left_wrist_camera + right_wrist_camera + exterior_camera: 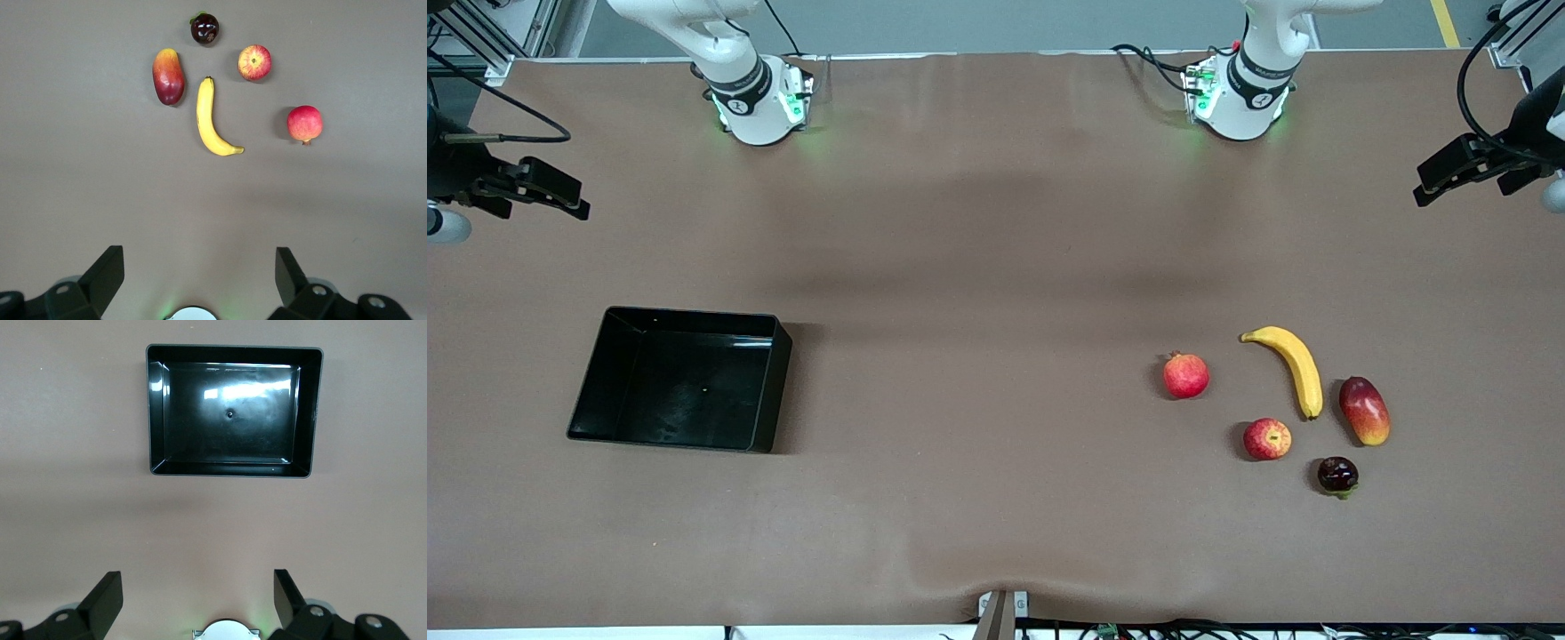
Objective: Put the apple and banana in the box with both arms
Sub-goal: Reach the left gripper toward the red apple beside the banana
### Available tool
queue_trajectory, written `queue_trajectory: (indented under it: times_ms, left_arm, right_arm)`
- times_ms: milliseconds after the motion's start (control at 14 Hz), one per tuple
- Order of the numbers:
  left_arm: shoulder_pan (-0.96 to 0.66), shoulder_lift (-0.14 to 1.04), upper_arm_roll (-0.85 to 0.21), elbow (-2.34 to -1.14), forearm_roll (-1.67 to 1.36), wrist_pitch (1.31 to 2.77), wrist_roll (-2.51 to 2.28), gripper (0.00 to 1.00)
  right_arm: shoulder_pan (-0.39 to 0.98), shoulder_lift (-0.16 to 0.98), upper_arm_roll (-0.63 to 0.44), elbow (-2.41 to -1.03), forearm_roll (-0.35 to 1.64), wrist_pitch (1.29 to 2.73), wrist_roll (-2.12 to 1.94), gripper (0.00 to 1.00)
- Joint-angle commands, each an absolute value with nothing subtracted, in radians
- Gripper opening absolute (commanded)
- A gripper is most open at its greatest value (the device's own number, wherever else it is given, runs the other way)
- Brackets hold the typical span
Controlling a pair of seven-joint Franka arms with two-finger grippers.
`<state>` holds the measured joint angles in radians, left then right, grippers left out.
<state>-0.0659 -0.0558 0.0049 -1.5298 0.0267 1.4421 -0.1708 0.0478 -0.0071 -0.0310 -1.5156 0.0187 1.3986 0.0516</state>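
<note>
Black box (769, 391) (nothing inside) sits well apart from banana (1300, 366).

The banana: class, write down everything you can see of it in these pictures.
The banana is a single curved yellow fruit with darker tips, smooth-skinned and unpeeled. It lies flat on the brown table toward the left arm's end, touching nothing else. The mango lies beside it, the apple nearer the front camera, the pomegranate beside it toward the box's end. No gripper is near it.
</note>
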Motion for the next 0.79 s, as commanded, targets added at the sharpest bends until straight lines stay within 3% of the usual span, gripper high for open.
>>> queue_trajectory:
  times_ms: [0,714]
  left_arm:
    - [-0.061,-0.049,0.002,-1.513,0.046,1.425,-0.163,1.00]
    - [-0.063,0.052,0.009,-1.508,0.048,1.471,-0.156,1.00]
  right_arm:
    - [0.069,-0.006,-0.038,-1.499,0.011,1.387,0.067,1.00]
    - [0.084,-0.005,-0.037,-1.497,0.006,1.391,0.067,1.00]
